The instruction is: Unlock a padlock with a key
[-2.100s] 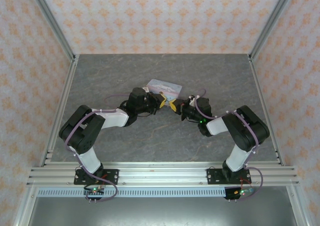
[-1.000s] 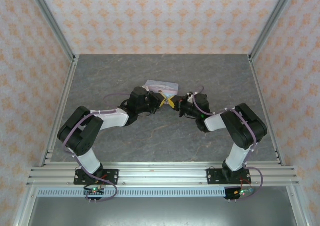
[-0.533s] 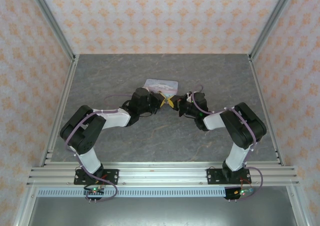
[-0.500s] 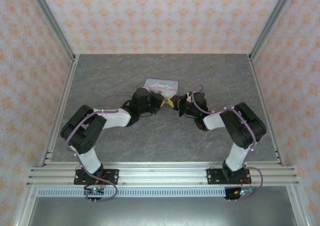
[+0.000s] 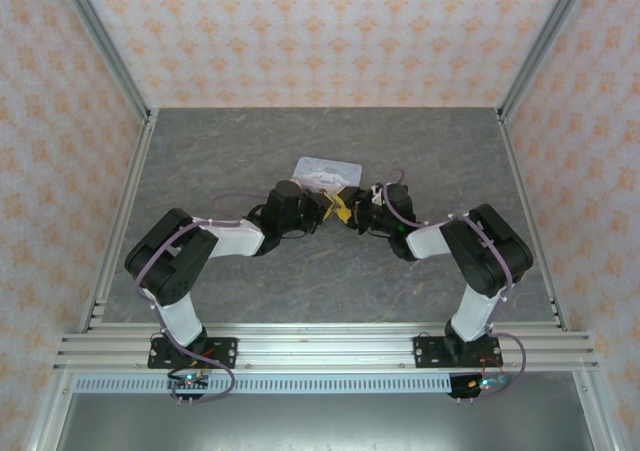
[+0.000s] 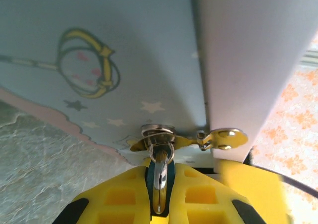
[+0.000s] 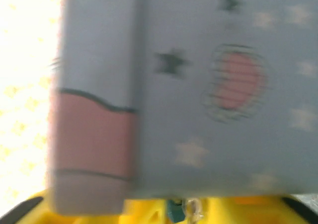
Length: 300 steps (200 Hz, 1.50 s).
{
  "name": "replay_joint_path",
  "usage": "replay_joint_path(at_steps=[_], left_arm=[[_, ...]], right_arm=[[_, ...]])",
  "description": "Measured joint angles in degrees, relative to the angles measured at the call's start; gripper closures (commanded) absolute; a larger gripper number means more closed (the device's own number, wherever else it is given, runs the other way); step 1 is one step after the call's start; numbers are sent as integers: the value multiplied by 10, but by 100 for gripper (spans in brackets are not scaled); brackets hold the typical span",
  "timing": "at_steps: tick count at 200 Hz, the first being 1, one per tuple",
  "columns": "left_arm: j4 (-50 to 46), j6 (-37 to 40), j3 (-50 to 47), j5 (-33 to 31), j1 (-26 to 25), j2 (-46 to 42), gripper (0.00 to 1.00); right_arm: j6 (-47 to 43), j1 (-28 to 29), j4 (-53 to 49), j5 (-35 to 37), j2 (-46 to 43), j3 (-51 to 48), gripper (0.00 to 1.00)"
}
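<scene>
Gripping the tiny blue-green, metal-shackled padlock (image 6: 159, 177) at the smooth pastel-blue tin (image 6: 99, 60), the left claw (image 6: 159, 200) is clamped; right claw (image 5: 353, 214), can't tell.

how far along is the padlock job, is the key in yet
Done: the left hand is closed on the padlock, which hangs from the clasp on the tin. In hand: the right hand sits tip to tip with it, but its blurred wrist view doesn't show the key clearly. Left: seat and turn the key, then pull the padlock open.
</scene>
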Motion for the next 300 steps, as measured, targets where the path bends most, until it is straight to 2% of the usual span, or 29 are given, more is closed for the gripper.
replay_joint_path(at_steps=[39,70,95,120,137,165,195,241,300], left_arm=[[13,11,-5,30,2,0,100],[2,20,-5,40,9,3,100],[-3,24,-5,43,13,12,100],[-9,25,-5,49,13,16,100],[-15,25,-4,52,13,16,100],[-35,29,1,59,13,16,100],[-59,31,13,71,13,16,100],[-97,35,24,88,13,6,100],[-133,33,47,114,13,-17,100]], right_arm=[[-41,-19,-57,-18,-64,-19,32],[-84,-29,-104,-21,-110,-43,31],[-128,-30,-164,-28,-137,-54,37],[-221,-30,-267,-33,-177,-42,44],[-308,-23,-368,-24,-203,-3,47],[-454,13,-495,14,-218,83,62],[-568,58,-592,62,-205,142,63],[-648,79,-664,108,-170,161,64],[-698,80,-684,123,-166,173,66]])
